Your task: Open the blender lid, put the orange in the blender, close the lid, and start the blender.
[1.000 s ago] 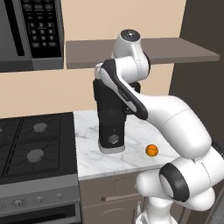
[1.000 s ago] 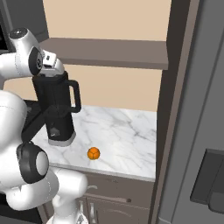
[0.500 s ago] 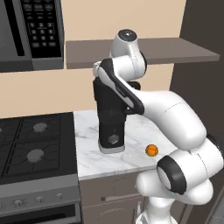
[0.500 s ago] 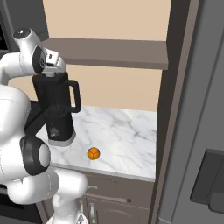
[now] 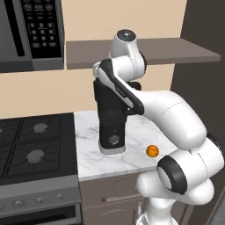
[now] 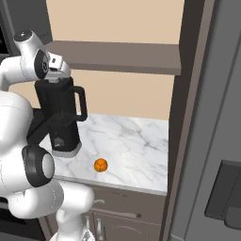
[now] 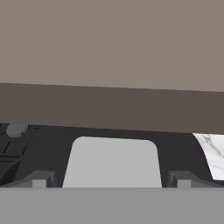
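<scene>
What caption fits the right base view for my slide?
Gripper poised at the blender lid atop the blender; the orange waits on the marble counter.

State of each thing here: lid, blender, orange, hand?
blender lid: on the jar, closed, grey plug between the fingertips.
blender: upright on the counter.
orange: loose on the counter, beside the blender.
hand: open, just above the lid plug.

You get two base views from behind, left and right, both covering the blender (image 5: 111,118) counter; hand view sits close above the blender lid (image 7: 175,146).
</scene>
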